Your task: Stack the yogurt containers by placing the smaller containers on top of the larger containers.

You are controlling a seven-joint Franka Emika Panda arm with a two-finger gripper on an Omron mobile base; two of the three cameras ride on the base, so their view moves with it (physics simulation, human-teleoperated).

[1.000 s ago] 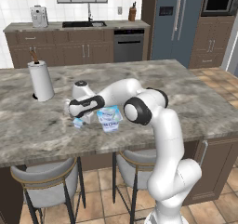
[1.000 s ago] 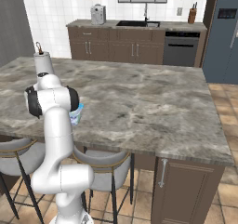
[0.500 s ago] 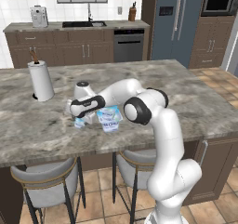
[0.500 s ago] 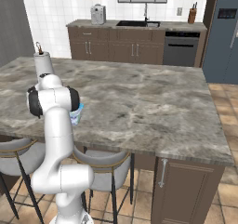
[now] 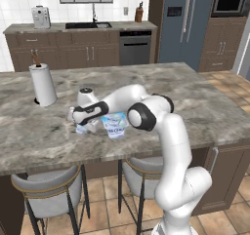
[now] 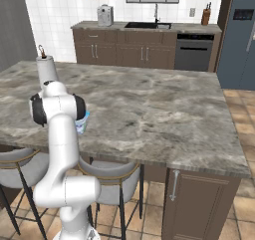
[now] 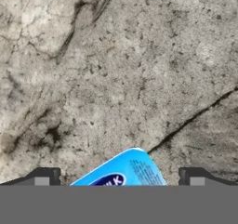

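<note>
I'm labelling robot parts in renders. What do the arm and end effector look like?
The arm is glossy white, built of rounded tube segments with dark round joint caps. A black band crosses the hand. The end effector has two small dark squarish fingertips. No cables show.

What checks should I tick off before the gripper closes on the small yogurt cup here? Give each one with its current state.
1. Jaws open: ok. In the hand view the gripper has its fingertips wide apart.
2. Cup between the fingertips: ok. The small cup's blue lid sits centred between them.
3. Fingers low enough to grip the cup's sides: cannot tell; the hand covers most of the small cup in the left base view.
4. Larger tub upright beside the hand, ready to receive: ok.
5. Second small cup located: cannot tell.
6. Paper towel roll clear of the work: ok.
</note>
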